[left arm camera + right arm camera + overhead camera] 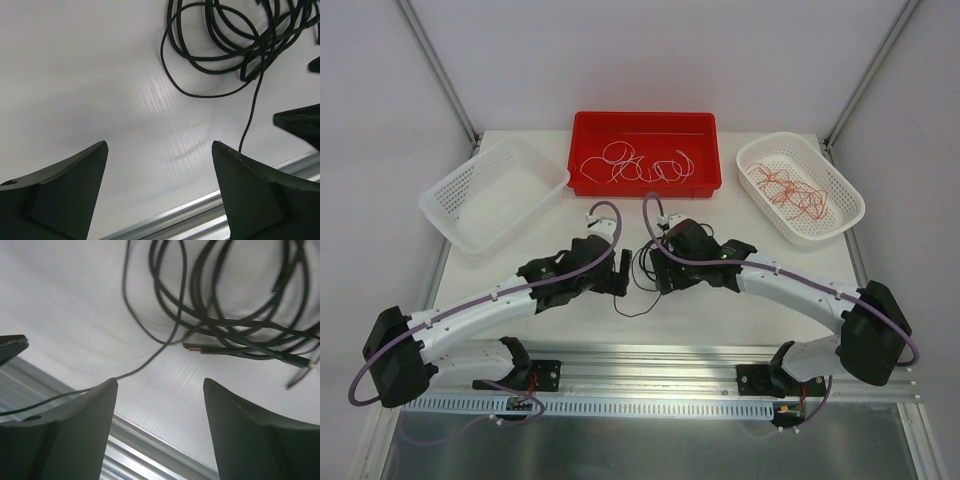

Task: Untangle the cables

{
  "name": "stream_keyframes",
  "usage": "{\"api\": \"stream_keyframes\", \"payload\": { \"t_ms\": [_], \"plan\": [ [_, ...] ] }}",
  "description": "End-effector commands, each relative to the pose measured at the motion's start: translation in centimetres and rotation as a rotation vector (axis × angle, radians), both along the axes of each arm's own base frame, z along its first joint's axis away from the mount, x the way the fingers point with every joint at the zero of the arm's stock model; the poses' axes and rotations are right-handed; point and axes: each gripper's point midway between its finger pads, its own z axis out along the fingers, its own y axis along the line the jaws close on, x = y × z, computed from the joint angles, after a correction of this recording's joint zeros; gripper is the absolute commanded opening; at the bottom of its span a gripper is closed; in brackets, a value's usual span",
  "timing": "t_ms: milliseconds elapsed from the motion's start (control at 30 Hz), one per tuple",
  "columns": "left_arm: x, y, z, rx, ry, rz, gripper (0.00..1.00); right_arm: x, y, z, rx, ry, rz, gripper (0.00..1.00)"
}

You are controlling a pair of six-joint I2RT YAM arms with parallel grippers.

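The left hand (160,150) stands wide open with nothing between its fingers, and the right hand (160,385) is likewise spread and empty. The thin black cables (642,268) lie in a loose coiled tangle on the white bench (720,315), mostly under and just beyond the right hand, with only its left edge in the gap between the hands. A single black strand (250,117) trails out of the coil, back toward the hands.

The step in hand looks like choosing a first strand. It would probably go best if one hand took that free strand well clear of the crossings while the other pinned the coil. The hands could then draw apart slowly, so the loops slide rather than tighten.

Beyond both hands, the red rectangular plastic tray (644,117) holds thin white wires (640,165). The white perforated oval basket (798,140) beyond the right hand holds red-orange wires (788,190). The white perforated rectangular basket (450,190) beyond the left hand looks empty.
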Motion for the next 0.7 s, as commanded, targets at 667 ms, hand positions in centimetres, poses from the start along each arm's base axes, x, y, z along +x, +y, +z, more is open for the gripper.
{"api": "stream_keyframes", "payload": {
  "t_ms": [667],
  "plan": [
    [3.0,-7.6,-2.4,0.131,0.264,-0.044,0.88,-2.1,0.8,10.1,0.494,-0.257,0.091,0.79]
  ]
}}
